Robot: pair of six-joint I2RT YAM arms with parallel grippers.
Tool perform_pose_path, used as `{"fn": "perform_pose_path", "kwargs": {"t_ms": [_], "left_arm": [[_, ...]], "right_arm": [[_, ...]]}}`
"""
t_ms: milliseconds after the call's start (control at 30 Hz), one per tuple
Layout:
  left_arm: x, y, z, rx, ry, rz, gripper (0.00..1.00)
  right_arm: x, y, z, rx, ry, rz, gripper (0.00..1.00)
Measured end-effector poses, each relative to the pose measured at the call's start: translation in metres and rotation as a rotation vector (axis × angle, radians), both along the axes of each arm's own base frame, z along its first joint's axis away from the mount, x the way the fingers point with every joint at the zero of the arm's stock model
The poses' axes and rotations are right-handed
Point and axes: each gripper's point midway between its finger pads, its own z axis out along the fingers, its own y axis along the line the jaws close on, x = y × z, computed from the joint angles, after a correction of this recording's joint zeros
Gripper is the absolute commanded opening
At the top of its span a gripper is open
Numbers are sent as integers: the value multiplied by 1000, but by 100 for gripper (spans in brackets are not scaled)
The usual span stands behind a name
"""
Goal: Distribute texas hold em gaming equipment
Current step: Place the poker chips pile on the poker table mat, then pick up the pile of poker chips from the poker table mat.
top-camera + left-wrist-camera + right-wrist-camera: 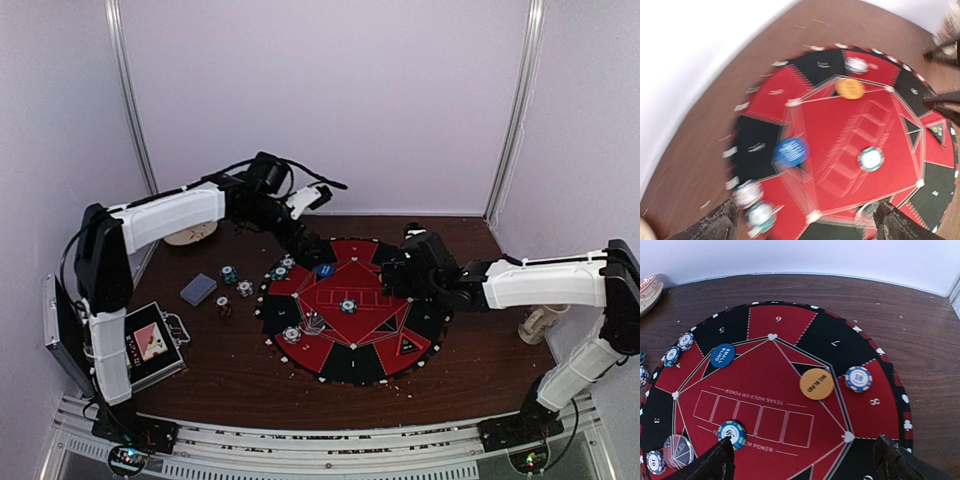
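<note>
L gripper (pixel 805 224) spread, empty, over far-left rim of mat (pixel 352 363). R gripper (pixel 805 460) also spread, empty, far-right side. Undealt loose chips (pixel 229 273) + card deck (pixel 198 290) sit on table (pixel 250 375) left of mat, near-left of L gripper; L arm closer.

We've got soft, even light in the top view, pale walls (pixel 330 100) tinted faintly lilac and only weak shadows on the table (pixel 230 380). Over on the left wrist everything smears with blur and the wall (pixel 700 45) blows out to pure white, while the right wrist comes in crisp, lettering on the orange button (pixel 816 384) readable.
</note>
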Motion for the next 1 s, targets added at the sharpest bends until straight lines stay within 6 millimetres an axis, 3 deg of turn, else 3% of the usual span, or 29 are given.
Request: {"fn": "perform_pose_path", "kwargs": {"t_ms": [67,133,200,300,400,533,767,1000], "left_arm": [[13,41,20,-26,-27,72,98],[22,82,27,-34,-43,148,98],[25,120,22,-16,-44,222,98],[15,152,0,26,-32,276,98],[-3,168,-27,69,-8,289,98],[-14,181,-45,90,2,306,98],[-5,201,-43,96,-72,379,98],[-7,214,-29,84,-159,435,98]], "right_arm": [[9,21,-5,-1,34,33,98],[17,41,-13,-6,65,63,97],[23,60,-26,-14,100,90,96],[24,79,-51,-22,153,114,95],[18,91,-75,-35,205,132,95],[13,105,-88,-45,232,151,95],[19,127,-84,-27,211,155,94],[19,133,-103,-78,226,135,92]]}}
